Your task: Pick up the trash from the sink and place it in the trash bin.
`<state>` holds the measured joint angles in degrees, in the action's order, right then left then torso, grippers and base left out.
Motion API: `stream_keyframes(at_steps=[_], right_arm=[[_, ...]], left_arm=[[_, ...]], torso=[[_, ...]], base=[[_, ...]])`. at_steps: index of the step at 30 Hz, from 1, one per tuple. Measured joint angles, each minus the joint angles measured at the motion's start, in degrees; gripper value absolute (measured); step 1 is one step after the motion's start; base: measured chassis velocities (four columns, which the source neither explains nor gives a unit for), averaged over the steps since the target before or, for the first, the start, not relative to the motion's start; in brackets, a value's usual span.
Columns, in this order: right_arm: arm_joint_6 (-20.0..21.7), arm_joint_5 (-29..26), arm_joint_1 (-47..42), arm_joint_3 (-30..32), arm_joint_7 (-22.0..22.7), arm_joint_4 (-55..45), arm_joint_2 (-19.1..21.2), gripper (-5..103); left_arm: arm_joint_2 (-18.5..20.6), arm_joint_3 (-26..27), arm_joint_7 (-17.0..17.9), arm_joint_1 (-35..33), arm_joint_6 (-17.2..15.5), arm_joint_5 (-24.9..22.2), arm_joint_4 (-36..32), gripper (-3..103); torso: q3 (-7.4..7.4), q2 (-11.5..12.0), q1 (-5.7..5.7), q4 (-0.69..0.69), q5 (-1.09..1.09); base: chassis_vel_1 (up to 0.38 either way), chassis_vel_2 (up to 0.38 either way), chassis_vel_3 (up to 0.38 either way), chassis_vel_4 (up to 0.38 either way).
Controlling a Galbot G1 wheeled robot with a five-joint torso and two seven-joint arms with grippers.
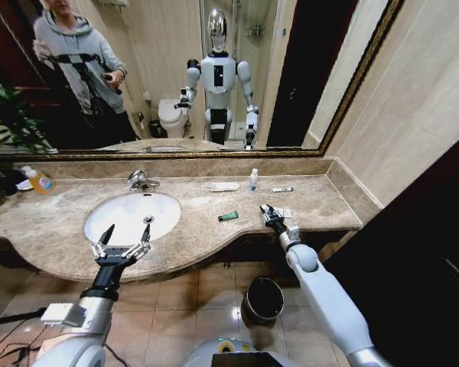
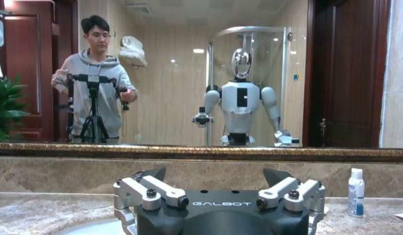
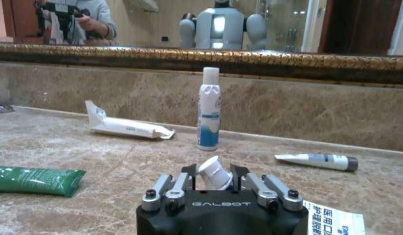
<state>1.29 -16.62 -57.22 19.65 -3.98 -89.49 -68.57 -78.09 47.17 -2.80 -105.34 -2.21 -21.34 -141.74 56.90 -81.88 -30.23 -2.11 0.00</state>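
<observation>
The right hand (image 3: 214,177) sits low on the tabletop (image 1: 191,229), its fingers narrowed around a small white tube (image 3: 213,173). The left hand (image 1: 122,243) hovers spread wide at the sink's (image 1: 130,216) front rim, holding nothing. The green tube (image 1: 228,216), the small bottle (image 1: 253,180) and the other tubes lie on the marble; the trash bin (image 1: 263,299) stands on the floor below.

The black left gripper (image 2: 221,196), with silver-linked fingers (image 2: 146,188) spread wide apart, hangs over the beige marble countertop (image 2: 32,210); a sliver of the white basin's rim (image 2: 90,227) shows beside it. A small white bottle with a blue base (image 2: 355,192) stands upright near the back wall (below the gold-framed mirror (image 2: 201,152)). A white packet's edge (image 2: 402,215) lies close by.
</observation>
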Motion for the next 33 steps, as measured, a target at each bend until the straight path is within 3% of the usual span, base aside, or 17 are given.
stream_keyframes(at_steps=[9,17,19,25,33], right_arm=[[-1.04,-1.06,-6.08,5.68,-2.75,-7.44,1.65,33],[-3.28,-7.99,-22.33,12.41,-4.64,-18.99,3.10,33],[-5.73,-8.49,-27.38,14.65,-5.17,-21.60,2.85,33],[-8.63,-8.27,-34.68,17.78,-6.58,-22.58,0.87,33],[-12.60,-6.44,-40.25,17.00,-7.52,-19.07,-1.37,33]], left_arm=[[0.00,0.00,0.00,0.00,0.00,0.00,0.00,100],[0.00,0.00,0.00,0.00,0.00,0.00,-0.01,100],[0.00,0.00,0.00,0.00,0.00,0.00,0.00,100],[0.00,0.00,0.00,0.00,0.00,0.00,0.00,100],[0.00,0.00,0.00,0.00,0.00,0.00,0.00,100]], torso=[[0.00,0.00,0.00,-0.01,-0.01],[-0.01,-0.01,0.00,0.00,0.00],[-0.01,-0.01,0.01,0.01,-0.02],[-0.01,-0.01,0.01,0.00,0.00],[-0.01,-0.01,0.01,0.01,-0.01]], base=[[0.000,0.000,0.000,0.000],[0.000,0.000,0.000,0.000],[0.000,0.000,0.000,0.000],[0.000,0.000,0.000,0.000],[0.000,0.000,0.000,0.000]])
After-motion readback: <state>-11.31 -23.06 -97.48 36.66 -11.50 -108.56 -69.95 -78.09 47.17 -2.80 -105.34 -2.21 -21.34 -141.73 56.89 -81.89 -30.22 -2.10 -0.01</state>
